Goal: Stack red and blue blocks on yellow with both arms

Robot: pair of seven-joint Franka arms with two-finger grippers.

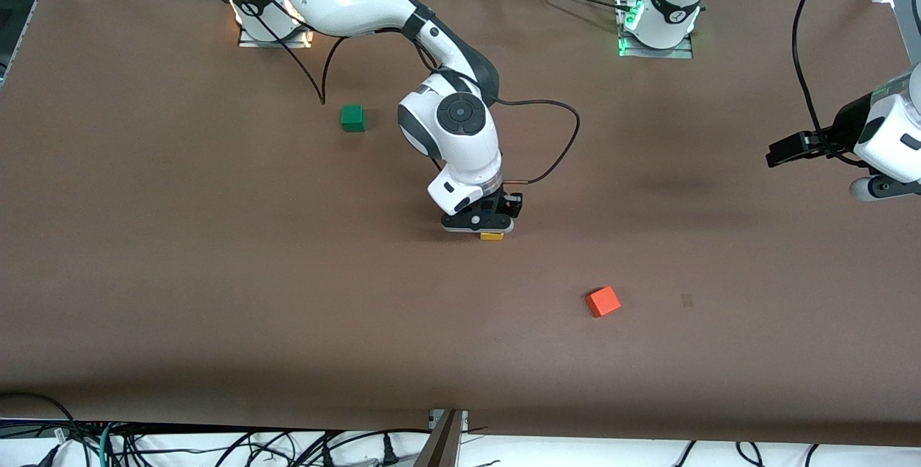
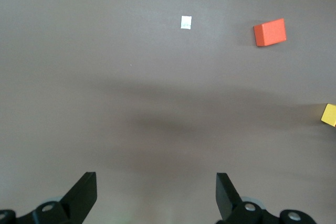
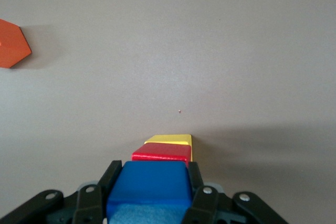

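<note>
The green cube [image 1: 352, 118] sits spare near the right arm's base. At mid-table the right gripper [image 1: 481, 224] pinches the blue block [image 3: 148, 183] atop red [image 3: 160, 153] and yellow [image 1: 492, 236], seating it squarely. The orange cube [image 1: 603, 301] lies nearer the camera. The left gripper [image 2: 156, 195] waits, fingers wide.

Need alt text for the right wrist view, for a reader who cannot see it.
The right gripper is shut on the blue block, which sits over the red block and the yellow block in a stack on the brown table. An orange block lies apart.
</note>
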